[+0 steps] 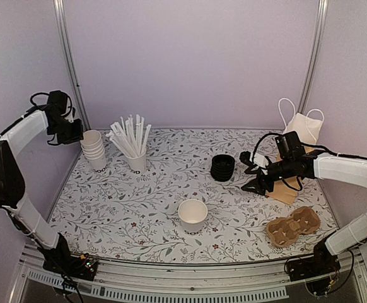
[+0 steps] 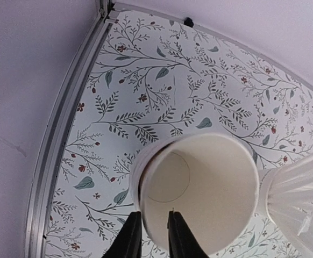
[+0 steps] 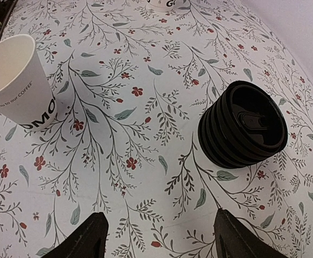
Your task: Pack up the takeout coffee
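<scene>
Two tools at work: right tool (image 3: 159, 230) spread wide near the black lid stack (image 3: 242, 124). Left tool (image 2: 150, 230) sits narrow at the stacked cups (image 2: 199, 188), and I cannot tell if it grips. Coffee cup (image 1: 192, 214) stands front-centre on the table (image 1: 127, 214).

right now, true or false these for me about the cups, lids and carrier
1. The single paper cup has a lid on. False: its top is open.
2. The black lid stack lies ahead of the open right gripper. True.
3. The cardboard cup carrier holds a cup. False: both wells are empty.
4. The straws stand in a cup beside the stack of white cups. True.
</scene>
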